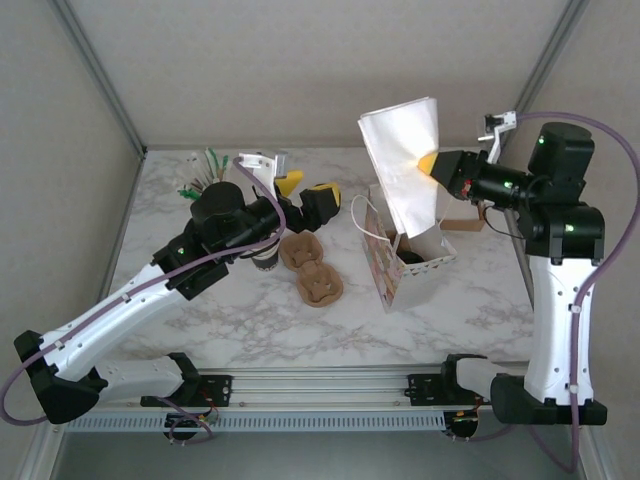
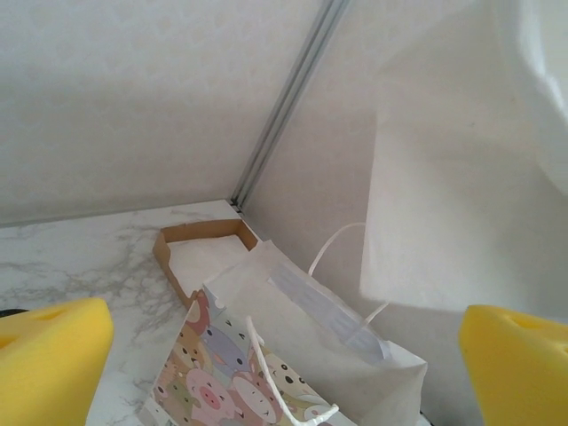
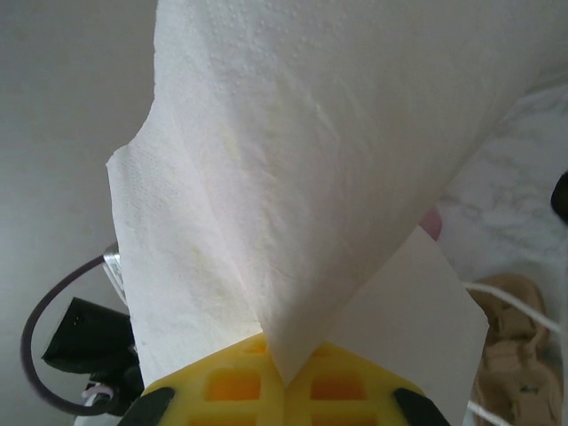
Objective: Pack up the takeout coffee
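Pinching a white napkin (image 1: 400,165) in our right gripper (image 1: 428,162), we held it above the patterned bag (image 1: 378,262); our left gripper (image 1: 308,190) gaped at left.

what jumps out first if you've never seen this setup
The big white paper napkin catches the eye first, pinched in the shut right gripper and held up above the cartoon-print gift bag right of centre. Next, the left gripper hovers wide open at the left, near two brown pulp cup carriers.
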Available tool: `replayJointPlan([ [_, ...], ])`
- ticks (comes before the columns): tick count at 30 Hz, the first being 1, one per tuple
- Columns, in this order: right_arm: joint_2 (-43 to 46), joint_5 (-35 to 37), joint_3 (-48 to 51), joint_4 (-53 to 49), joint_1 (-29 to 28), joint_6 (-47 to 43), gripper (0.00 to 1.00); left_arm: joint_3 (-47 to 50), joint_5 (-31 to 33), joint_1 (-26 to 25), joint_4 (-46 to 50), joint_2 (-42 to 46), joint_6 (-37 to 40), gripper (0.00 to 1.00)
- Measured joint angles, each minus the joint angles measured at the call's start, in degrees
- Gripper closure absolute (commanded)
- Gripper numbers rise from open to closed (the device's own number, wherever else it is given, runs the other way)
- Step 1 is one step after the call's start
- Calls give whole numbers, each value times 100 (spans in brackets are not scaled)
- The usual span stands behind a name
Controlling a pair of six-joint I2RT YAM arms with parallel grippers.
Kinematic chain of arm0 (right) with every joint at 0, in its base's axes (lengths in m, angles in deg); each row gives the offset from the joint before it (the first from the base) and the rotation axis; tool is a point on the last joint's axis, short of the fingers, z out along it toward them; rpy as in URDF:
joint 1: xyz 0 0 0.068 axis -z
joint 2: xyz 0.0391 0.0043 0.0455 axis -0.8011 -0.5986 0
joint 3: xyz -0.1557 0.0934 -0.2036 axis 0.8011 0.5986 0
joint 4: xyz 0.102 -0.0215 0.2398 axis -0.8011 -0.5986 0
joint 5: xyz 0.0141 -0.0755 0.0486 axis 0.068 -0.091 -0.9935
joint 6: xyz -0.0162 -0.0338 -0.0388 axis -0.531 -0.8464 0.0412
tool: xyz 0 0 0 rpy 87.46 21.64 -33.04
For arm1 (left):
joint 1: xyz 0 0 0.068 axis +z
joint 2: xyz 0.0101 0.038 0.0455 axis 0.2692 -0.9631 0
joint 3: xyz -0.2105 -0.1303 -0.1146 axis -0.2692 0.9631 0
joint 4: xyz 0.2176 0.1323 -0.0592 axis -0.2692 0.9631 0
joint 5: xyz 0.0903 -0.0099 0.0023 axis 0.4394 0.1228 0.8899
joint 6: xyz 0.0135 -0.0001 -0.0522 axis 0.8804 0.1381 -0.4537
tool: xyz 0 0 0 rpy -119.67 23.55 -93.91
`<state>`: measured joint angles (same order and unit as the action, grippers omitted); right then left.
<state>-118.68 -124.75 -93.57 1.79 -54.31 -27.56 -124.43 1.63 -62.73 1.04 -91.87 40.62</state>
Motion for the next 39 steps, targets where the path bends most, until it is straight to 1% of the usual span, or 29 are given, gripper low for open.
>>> replayJointPlan([
  [6,-221,-37,201,-636,-9,-498,100,4,125,-7,-118,-63,-9,0],
  [11,-286,376,358,-1158,-9,-975,100,4,131,-7,-120,-302,-44,1],
  [14,-291,708,476,-1379,-9,-1207,100,4,94,-7,-101,-549,-162,4],
  [17,-306,1069,599,-1537,-9,-1401,100,-20,-35,-7,-79,-890,-299,11],
  [22,-378,1593,776,-1683,-59,-1626,100,-17,-304,-7,-22,-1390,-570,28],
  [27,-470,2203,839,-1757,-350,-1812,100,-17,-518,-11,-20,-1561,-754,48],
  [30,-487,2640,839,-1797,-549,-1893,100,-17,-553,-15,-20,-1567,-804,57],
  [39,-544,3875,839,-1899,-1010,-1978,100,-17,-560,-17,-20,-1644,-850,77],
])
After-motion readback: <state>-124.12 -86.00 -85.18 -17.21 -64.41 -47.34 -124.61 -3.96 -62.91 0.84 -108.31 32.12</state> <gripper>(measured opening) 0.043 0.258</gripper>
